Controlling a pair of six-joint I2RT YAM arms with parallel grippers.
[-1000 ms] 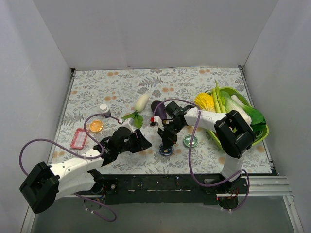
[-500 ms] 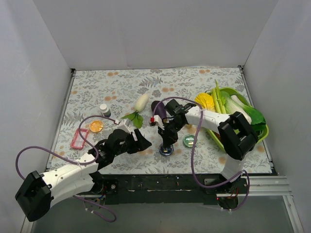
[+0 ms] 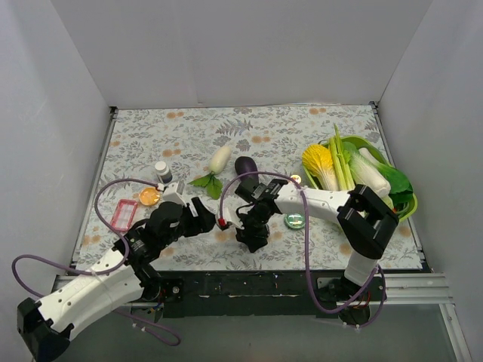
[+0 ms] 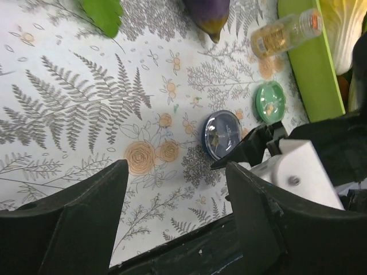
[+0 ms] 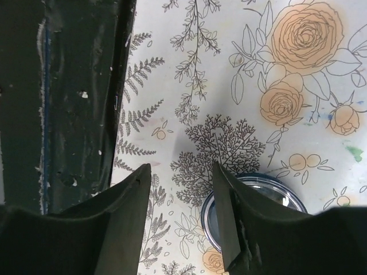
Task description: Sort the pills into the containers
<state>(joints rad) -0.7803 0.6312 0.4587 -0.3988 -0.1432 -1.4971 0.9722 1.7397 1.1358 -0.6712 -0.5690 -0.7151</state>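
The left gripper hovers over the floral-printed tablecloth with its jaws spread wide and nothing between them. Ahead of it the round silvery-blue tin sits flat on the cloth. The round shallow green-topped tin is near it, but the two are apart. Farther on, the clear amber bottle stands upright just beside the outer wall of the large lime-green vegetable tray.

The right gripper hangs low near the dark front edge of the table, jaws parted and holding nothing; cloth and the edge of the silvery-blue tin show between them. The silvery-blue tin lies just beside one finger and is partly hidden behind it. In the overhead view this gripper stands over the tin and blocks it from sight.

A dark purple eggplant and a white radish with green leaves lie beyond the grippers. Well off to the left are a small bottle with a white cap, a round orange dish and a pink rectangular box.
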